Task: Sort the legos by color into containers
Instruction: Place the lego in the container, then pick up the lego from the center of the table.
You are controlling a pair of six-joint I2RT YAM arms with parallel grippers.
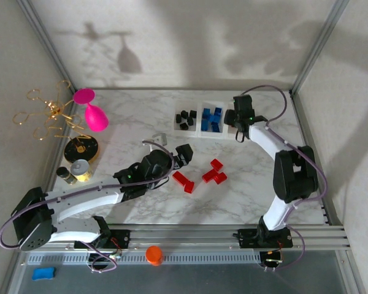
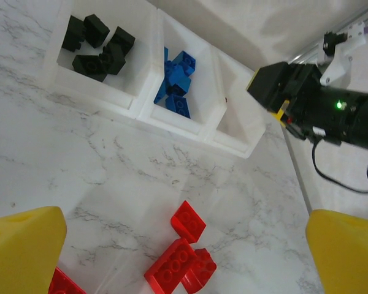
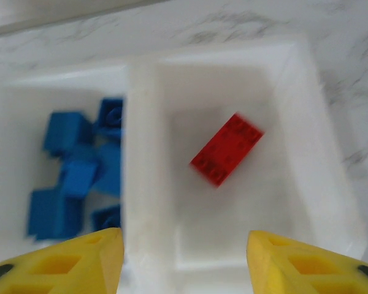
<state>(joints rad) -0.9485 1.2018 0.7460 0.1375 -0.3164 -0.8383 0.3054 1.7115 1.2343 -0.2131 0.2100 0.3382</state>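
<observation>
A red lego (image 3: 227, 149) lies in the end compartment of the clear tray (image 3: 141, 153), next to the blue legos (image 3: 80, 177), under the right tool (image 3: 181, 245), whose jaws stand parted and empty, well above the rim of the tray on the marble surface (image 3: 233, 18).

The top external camera looks down from high above the near edge of the tabletop (image 1: 135, 122), far enough back to take in all of it, with the tray (image 1: 198, 119) at the far side. The left wrist camera sits low over mid-tabletop and faces obliquely toward that tray, past the fingers of the left gripper (image 2: 185, 254). The right wrist camera looks straight down from close above the tray's right-end and middle compartments, a patch that all three views share.
</observation>
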